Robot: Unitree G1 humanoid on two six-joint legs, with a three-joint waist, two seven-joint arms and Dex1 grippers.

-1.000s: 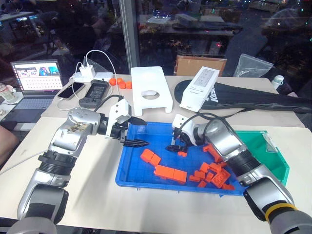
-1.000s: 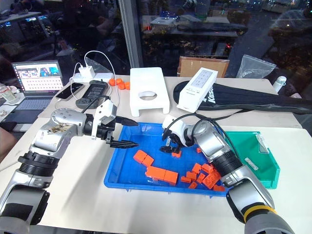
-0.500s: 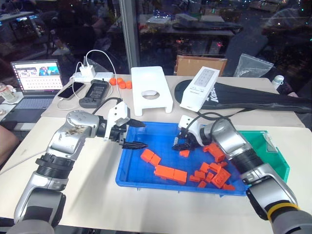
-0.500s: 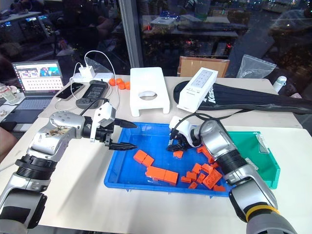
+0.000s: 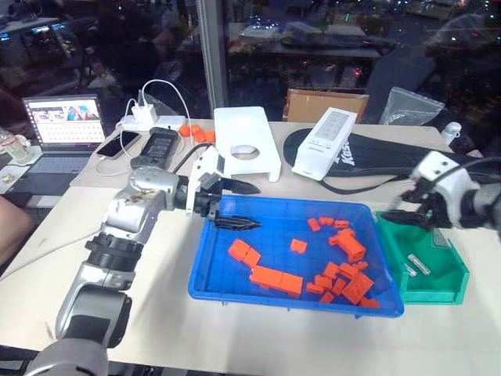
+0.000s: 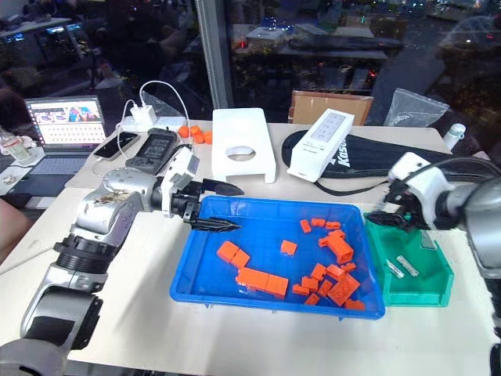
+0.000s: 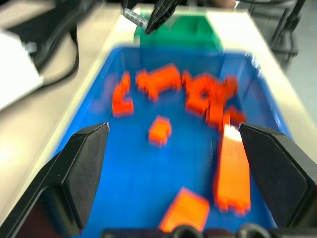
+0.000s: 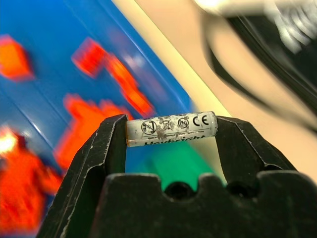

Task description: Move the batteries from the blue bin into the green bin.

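Battery (image 8: 171, 128) with CE mark

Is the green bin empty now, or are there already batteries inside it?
Not empty. Two batteries lie on the floor of the green bin. The right gripper, at the bin's edge, is shut on another battery.

The right arm is cut off at the picture's edge; the orange blocks (image 7: 231, 171) blur in the left wrist view — the laptop (image 5: 61, 129) screen is unreadable.
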